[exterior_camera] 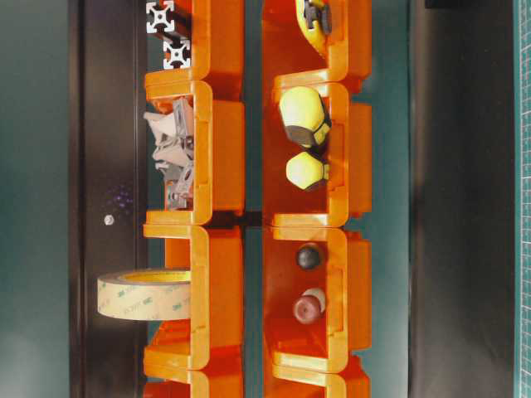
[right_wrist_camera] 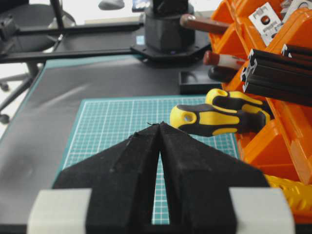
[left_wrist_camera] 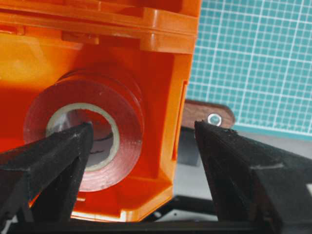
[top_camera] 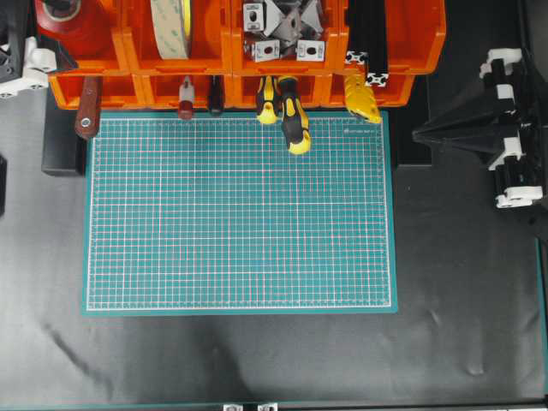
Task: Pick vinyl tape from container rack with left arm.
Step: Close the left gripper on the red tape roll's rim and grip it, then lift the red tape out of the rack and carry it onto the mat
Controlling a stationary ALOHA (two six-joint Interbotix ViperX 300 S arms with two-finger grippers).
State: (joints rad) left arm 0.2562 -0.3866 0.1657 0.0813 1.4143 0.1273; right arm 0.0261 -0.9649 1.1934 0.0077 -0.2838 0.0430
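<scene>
The vinyl tape (left_wrist_camera: 124, 131), a glossy red roll with a pale core ring, lies flat inside the end bin of the orange container rack (left_wrist_camera: 165, 29). In the overhead view the vinyl tape (top_camera: 70, 24) shows in the rack's (top_camera: 415, 38) top-left bin. My left gripper (left_wrist_camera: 144, 126) is open and close in front of that bin. Its left finger (left_wrist_camera: 53, 156) overlaps the roll's core and its right finger (left_wrist_camera: 234, 161) sits to the right of the bin wall, with nothing held. My right gripper (right_wrist_camera: 160, 125) is shut and empty, parked at the table's right side (top_camera: 419, 133).
A larger cream tape roll (top_camera: 171, 26) fills the neighbouring bin. Metal brackets (top_camera: 282, 30) and black extrusions (top_camera: 368, 43) lie further right. Yellow-black screwdriver handles (top_camera: 291, 116) and a brown wooden handle (top_camera: 87, 107) stick out over the green grid mat (top_camera: 240, 214).
</scene>
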